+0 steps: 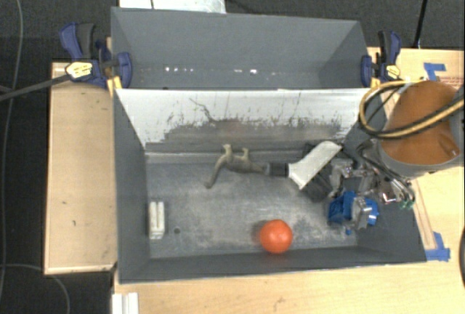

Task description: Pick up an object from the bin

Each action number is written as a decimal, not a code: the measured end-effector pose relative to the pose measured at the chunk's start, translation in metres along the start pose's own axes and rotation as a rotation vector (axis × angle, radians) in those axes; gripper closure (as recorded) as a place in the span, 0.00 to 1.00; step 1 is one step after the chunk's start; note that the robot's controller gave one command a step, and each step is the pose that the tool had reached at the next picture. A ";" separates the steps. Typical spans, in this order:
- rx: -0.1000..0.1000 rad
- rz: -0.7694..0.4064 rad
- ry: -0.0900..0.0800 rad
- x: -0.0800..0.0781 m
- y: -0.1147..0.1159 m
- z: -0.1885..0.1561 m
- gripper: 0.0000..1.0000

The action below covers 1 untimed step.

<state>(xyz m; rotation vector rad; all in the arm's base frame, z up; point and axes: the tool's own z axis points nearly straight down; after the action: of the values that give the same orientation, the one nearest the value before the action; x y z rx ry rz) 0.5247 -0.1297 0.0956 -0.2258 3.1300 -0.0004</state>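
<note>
As jaws hang near right wall, floor round orange ball open.

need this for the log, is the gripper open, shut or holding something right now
Gripper: cannot be told. It is at the right end of the bin, just above a small blue object.

The claw hangs low in the grey bin, right of the orange ball, just over a blue object. Up and right of the ball lies a white slab. A tan hooked piece lies up and left, and a small white block well to its left.
</note>
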 end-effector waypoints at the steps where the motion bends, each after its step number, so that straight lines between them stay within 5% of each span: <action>1: -0.007 -0.157 0.014 -0.039 -0.013 0.018 1.00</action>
<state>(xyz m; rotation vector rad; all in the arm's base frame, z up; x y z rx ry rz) 0.5652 -0.1367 0.0779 -0.4722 3.1170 0.0084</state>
